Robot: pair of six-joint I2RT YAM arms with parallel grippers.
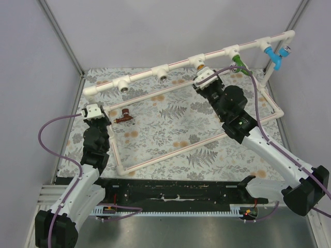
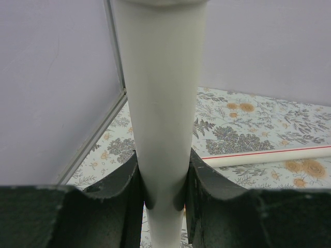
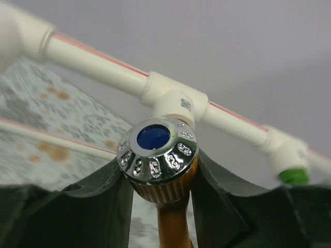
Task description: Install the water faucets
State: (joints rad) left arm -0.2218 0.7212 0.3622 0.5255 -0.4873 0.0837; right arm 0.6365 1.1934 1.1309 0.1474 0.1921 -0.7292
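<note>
Near left, the left gripper (image 2: pixel 164 181) is closed tight on a white pipe (image 2: pixel 163 93) of the frame. A little farther, the reddish-brown faucet (image 1: pixel 124 118) lies on the flowered table (image 1: pixel 170 129). At the far rail, the right gripper (image 3: pixel 160 175) presses both fingers against the orange-yellow faucet (image 3: pixel 158 152), just under a white tee (image 3: pixel 173 101).
</note>
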